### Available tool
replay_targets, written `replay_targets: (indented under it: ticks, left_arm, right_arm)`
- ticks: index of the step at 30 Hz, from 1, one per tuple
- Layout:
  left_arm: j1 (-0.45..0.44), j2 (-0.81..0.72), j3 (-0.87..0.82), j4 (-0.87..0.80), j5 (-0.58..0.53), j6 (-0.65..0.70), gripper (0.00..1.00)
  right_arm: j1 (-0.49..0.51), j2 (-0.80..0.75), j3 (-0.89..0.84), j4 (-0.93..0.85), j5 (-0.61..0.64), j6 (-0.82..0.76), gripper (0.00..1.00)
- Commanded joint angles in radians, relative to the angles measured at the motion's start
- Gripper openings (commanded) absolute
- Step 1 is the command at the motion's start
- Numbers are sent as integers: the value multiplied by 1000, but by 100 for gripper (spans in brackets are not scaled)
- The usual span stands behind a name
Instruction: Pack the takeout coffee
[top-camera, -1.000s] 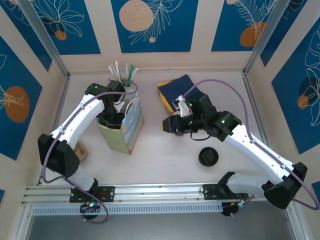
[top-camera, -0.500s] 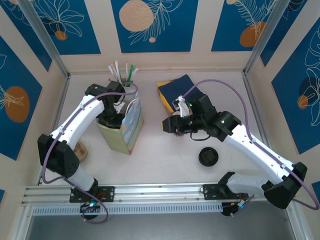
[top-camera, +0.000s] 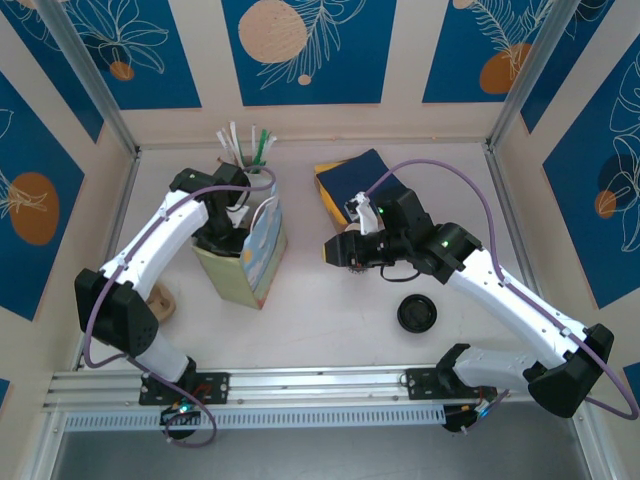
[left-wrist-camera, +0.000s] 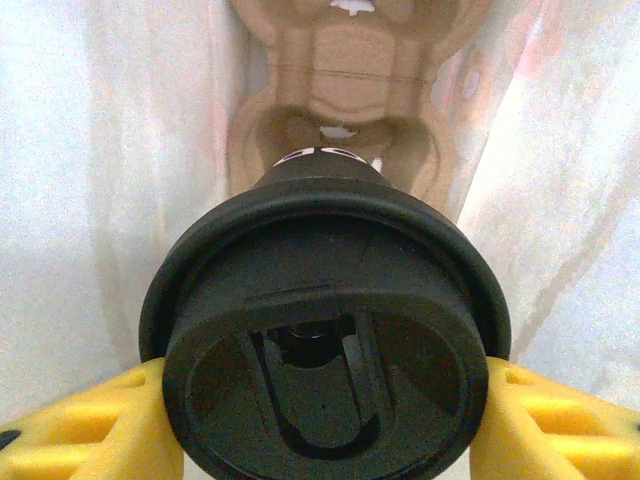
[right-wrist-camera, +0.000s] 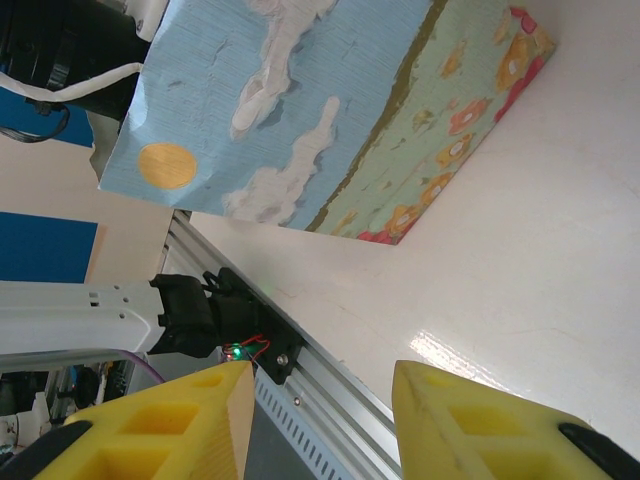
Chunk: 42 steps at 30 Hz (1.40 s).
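Note:
The takeout coffee (left-wrist-camera: 325, 340), its round black lid facing the left wrist camera, hangs inside the paper bag (top-camera: 264, 248). My left gripper (left-wrist-camera: 325, 425) is shut on the lid, with one yellow finger (left-wrist-camera: 85, 425) on each side. Below the cup lies a brown cardboard cup tray (left-wrist-camera: 345, 110) on the bag's floor. From above, the left gripper (top-camera: 222, 240) reaches down into the bag's open top. My right gripper (top-camera: 336, 250) hovers open just right of the bag. In the right wrist view the right gripper (right-wrist-camera: 320, 420) has nothing between its fingers, and the bag's printed side (right-wrist-camera: 320, 110) lies ahead.
A loose black lid (top-camera: 416, 314) lies on the table under the right arm. A dark blue and yellow stack (top-camera: 348, 180) sits at the back centre. Straws and stirrers (top-camera: 245, 145) stand behind the bag. A small wooden piece (top-camera: 160, 298) lies at the left.

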<state>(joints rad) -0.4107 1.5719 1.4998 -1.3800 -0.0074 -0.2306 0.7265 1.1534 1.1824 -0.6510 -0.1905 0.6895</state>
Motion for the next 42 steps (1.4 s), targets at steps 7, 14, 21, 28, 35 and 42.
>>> replay_targets:
  ticks: [7,14,21,28,35,42]
  left_arm:
    - [-4,-22,-9,-29,7,-12,52]
    - [-4,-20,-12,-26,7,-12,52]
    - [-4,-17,-16,-23,7,-11,52]
    - [-4,-15,-14,-22,7,-11,52]
    - [-4,-9,-11,-19,9,-9,52]
    - [-4,-6,-10,-17,9,-8,52]
  right_arm:
    - [5,-23,-7,7,-11,11,41]
    - [4,-25,-6,1,-5,12,46]
    - [-12,-33,-10,-12,5,25,62]
    - [-29,-52,-22,-16,14,33,90]
    - [-33,-57,-23,-16,9,35,99]
    - [-35,-58,-20,-21,10,33,99]
